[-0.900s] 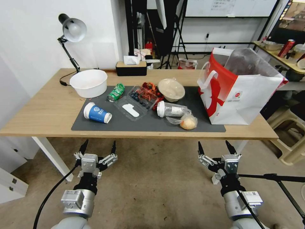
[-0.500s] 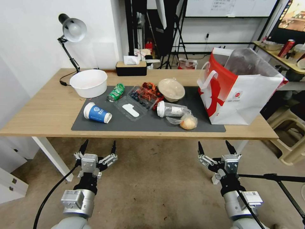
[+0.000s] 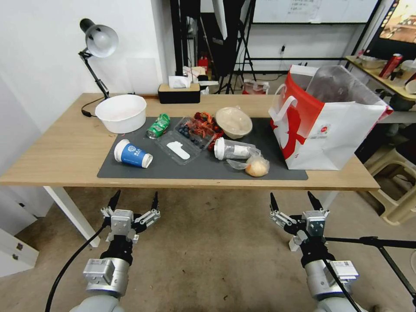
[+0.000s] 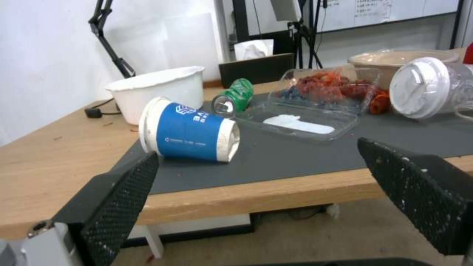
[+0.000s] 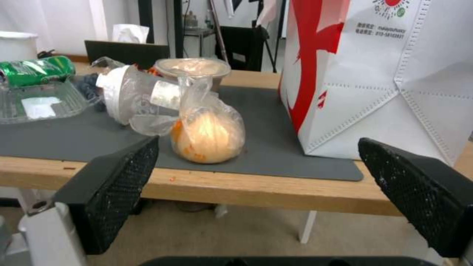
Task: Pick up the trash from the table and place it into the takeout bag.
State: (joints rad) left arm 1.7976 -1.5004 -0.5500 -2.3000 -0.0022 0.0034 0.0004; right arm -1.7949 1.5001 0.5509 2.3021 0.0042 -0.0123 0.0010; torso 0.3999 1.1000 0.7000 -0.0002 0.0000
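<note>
On the worktop (image 3: 65, 147), the blue paper cup (image 3: 132, 154) lies on its side, lid toward the robot's left. The takeout bag (image 3: 329, 125) stands upright at right. Left gripper (image 3: 133, 203) and right gripper (image 3: 294, 201) are held level in front of the front edge, a little above table height, wide open, empty.

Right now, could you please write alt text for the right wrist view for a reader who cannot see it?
A bagged bun sits near the front edge of the dark mat on the table, framed between the open fingers of the right gripper, which is short of the table. A clear lidded cup lies on its side behind the bun, and the white-and-red takeout bag stands beside it.
</note>
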